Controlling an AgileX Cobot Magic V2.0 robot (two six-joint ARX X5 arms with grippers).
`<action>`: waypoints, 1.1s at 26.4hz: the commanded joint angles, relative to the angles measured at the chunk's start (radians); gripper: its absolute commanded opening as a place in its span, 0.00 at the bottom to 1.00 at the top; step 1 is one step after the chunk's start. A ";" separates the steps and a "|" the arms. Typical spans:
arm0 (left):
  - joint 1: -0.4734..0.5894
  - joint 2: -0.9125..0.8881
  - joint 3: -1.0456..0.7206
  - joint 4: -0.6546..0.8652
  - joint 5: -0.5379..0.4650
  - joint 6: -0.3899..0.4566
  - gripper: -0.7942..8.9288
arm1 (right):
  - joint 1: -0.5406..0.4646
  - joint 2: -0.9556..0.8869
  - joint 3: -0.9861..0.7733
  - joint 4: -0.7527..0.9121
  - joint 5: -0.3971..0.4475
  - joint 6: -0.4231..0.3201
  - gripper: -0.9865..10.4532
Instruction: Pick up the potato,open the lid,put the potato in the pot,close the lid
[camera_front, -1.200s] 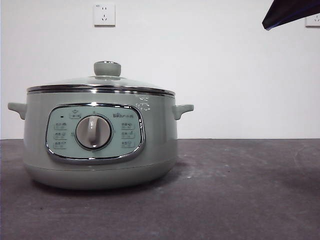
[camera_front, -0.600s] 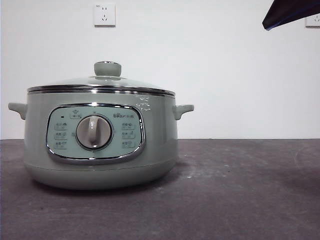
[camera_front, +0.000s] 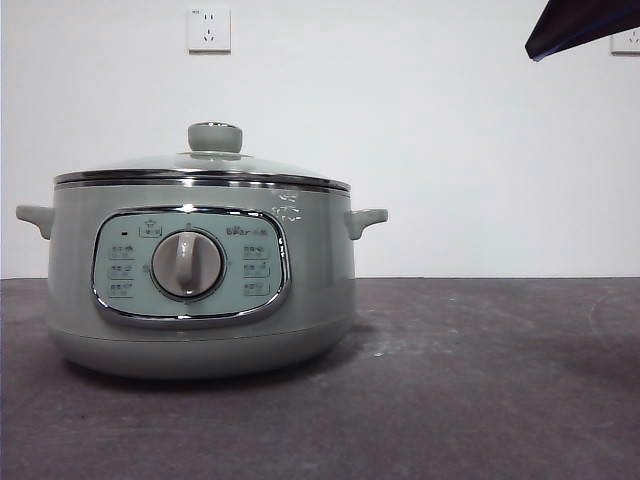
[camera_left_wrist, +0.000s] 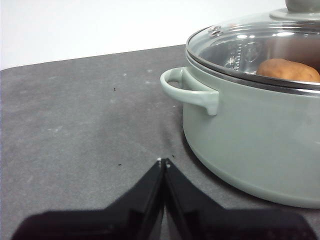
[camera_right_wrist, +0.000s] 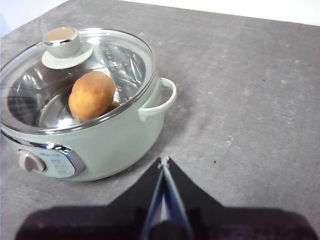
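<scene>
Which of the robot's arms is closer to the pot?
Left, though only by a little. The left gripper sits low beside the pot; the right gripper looks down on it from higher up.

pot (camera_front: 200, 300) | control panel (camera_front: 190, 265) print | too small to read

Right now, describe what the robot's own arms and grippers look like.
The left gripper has two flat matte black jaws that taper to narrow points, each with a tiny pale dot at its tip. The right gripper is the same black wedge shape, with a bluish sheen along its inner edges. In the front view only a dark angular arm tip shows. No cables or markings show.
</scene>
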 joint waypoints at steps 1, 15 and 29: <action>0.003 -0.003 -0.014 0.001 0.004 -0.010 0.08 | 0.000 -0.002 -0.009 0.005 0.002 0.009 0.09; 0.003 -0.003 -0.014 0.001 0.004 -0.010 0.08 | -0.303 -0.251 -0.225 0.200 -0.124 -0.148 0.09; 0.003 -0.003 -0.014 0.001 0.004 -0.010 0.08 | -0.608 -0.660 -0.621 0.233 -0.242 -0.069 0.09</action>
